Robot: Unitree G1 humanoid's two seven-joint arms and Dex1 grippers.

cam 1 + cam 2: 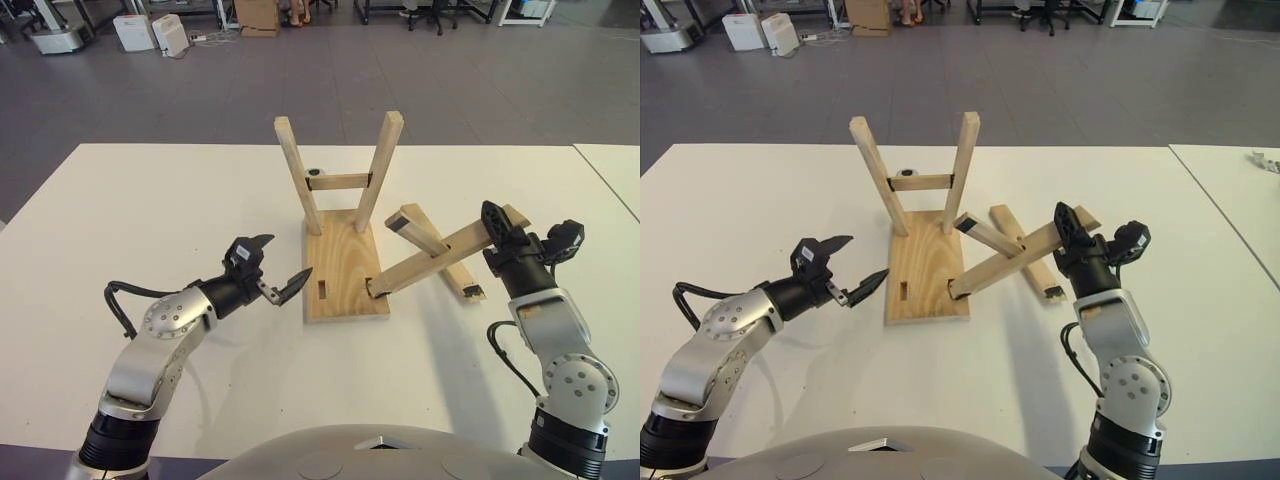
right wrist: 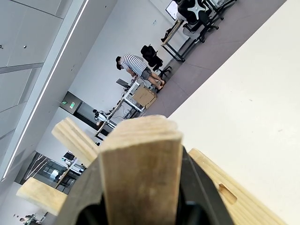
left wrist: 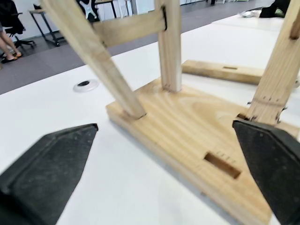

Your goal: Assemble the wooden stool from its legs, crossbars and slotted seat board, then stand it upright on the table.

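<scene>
Looking down from the head: left gripper (image 1: 288,256) low over the bench (image 1: 150,200), forearm angled inward, jaws spread wide, just beside the seat board (image 1: 345,270) without touching it. Seat board flat on the bench, pair of legs (image 1: 298,175) standing in its far end, joined by a crossbar (image 1: 340,181). Right gripper (image 1: 497,232) up on a bent arm, jaws clamped on the upper end of a third leg (image 1: 430,260), slanting down to the board's near right corner. Fourth leg (image 1: 420,232) flat on the bench beneath it.

Left wrist: open fingers (image 3: 51,159) either side, board between and beyond, empty slot (image 3: 222,165) nearest.

Right wrist: jaws tight against both sides of the third leg's end (image 2: 140,164).
</scene>
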